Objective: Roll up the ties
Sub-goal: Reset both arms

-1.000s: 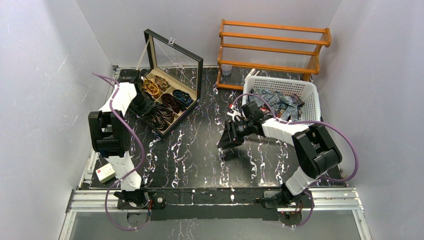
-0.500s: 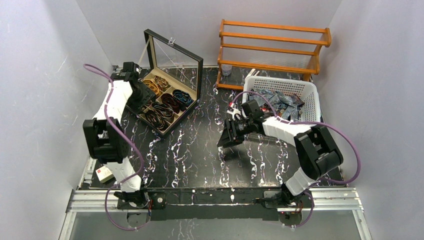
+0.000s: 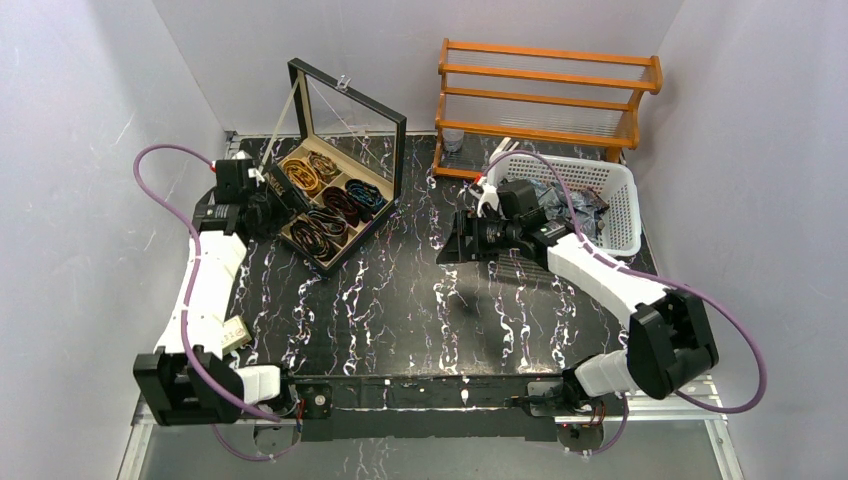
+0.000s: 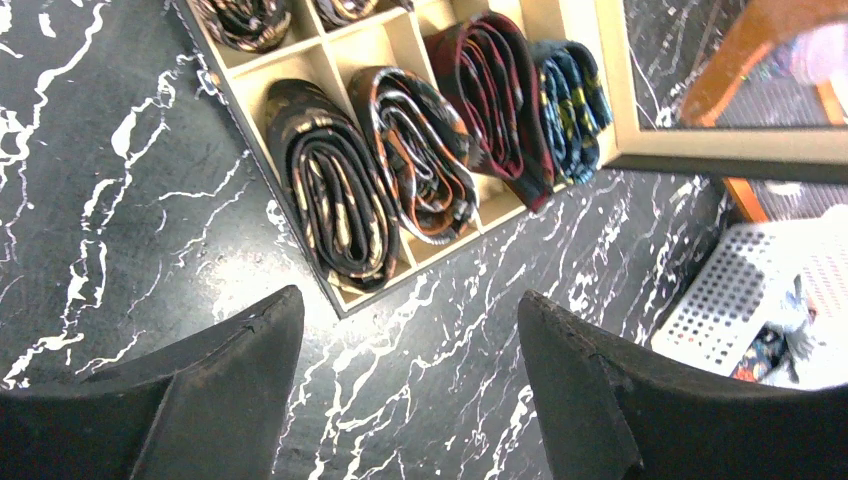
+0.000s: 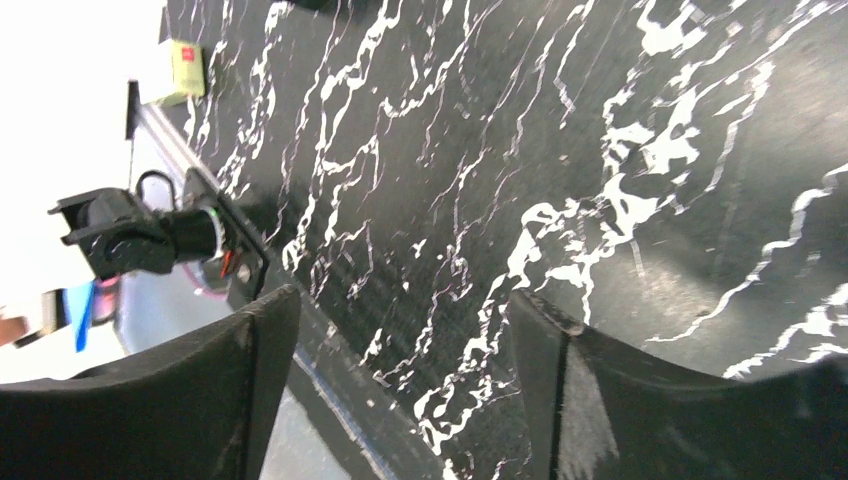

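left gripper (image 4: 406, 312) has its two matte black wedge fingers spread wide with nothing between them; it hangs just past the near corner of the tie box (image 4: 300, 250), over bare tabletop

right gripper (image 5: 400, 300) is the same story: jaws spread and empty, well above the table (image 3: 380, 300), which is glossy black marble with white veins; from above it sits mid-table, just left of the basket (image 3: 620, 175)

the rolled ties (image 3: 330, 205) are all in that shallow cream-lined box with thin dividers and a black frame; its glass lid (image 3: 350, 110) stands open behind it; I count eight flat oval coils; the left wrist camera gets four whole: a dark coil with gold spots (image 4: 335, 205), a black-and-orange coil (image 4: 420, 150), a maroon coil (image 4: 500, 100) and a teal coil (image 4: 570, 90); two more are cut off at the top edge

the loose ties (image 3: 565, 205) are a limp grey-blue patterned heap inside the basket, a white perforated plastic one; can't count them, too tangled

one slatted orange wooden rack (image 3: 545, 95) stands at the back wall behind the basket; one small pale carton (image 3: 233, 335) lies at the table's left edge beside the left arm
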